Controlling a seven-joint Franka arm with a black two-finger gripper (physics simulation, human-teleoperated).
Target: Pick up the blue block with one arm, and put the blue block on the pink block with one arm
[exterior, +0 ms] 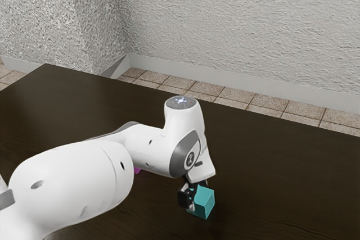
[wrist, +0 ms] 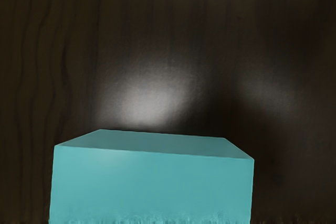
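Observation:
The blue block [exterior: 205, 204] is a teal cube low at the table's near side, right under my hand. My gripper [exterior: 194, 199] is open around it: one black finger [exterior: 185, 198] is by its side toward the exterior view's left, and the other finger is hidden behind the block. In the wrist view the blue block [wrist: 152, 182] looms just below the hand, with dark table beyond it. I cannot tell whether it touches the table. A sliver of the pink block [exterior: 136, 170] peeks out behind my forearm, toward the exterior view's left of the gripper.
The dark wooden table [exterior: 281, 155] stretches wide toward the exterior view's right and back. My white arm [exterior: 84, 189] covers the near left part. Tiled floor and a rough grey wall lie beyond the far edge.

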